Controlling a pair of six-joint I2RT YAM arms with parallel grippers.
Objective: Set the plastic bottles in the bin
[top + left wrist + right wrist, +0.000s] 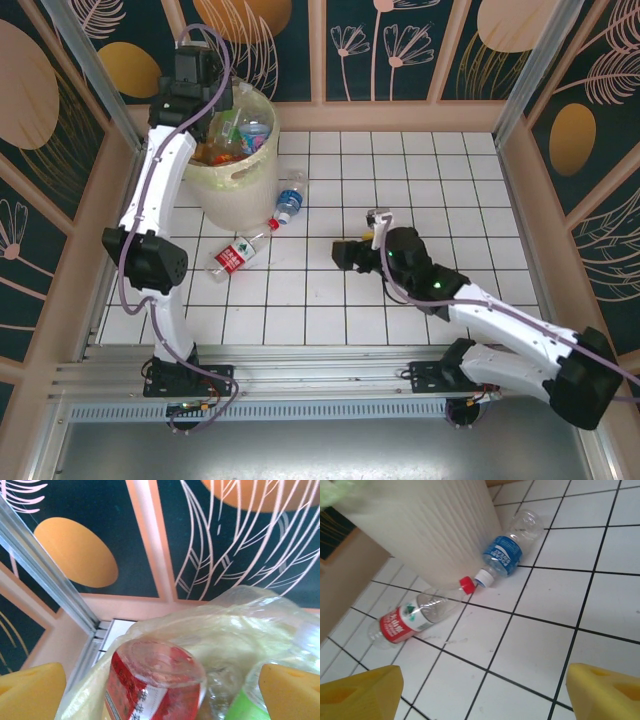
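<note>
Tiled table; left fingers apart over the bin, right fingers apart near bottles.

The bin is matt, finely ribbed plastic with a glossy crinkled film liner. The bottles are clear, shiny plastic. The table is smooth white tile.

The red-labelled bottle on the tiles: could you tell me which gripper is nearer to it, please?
Right. The right gripper is low over the tiles, facing the red-labelled bottle with a gap between; the left gripper is above the bin, farther off.
</note>
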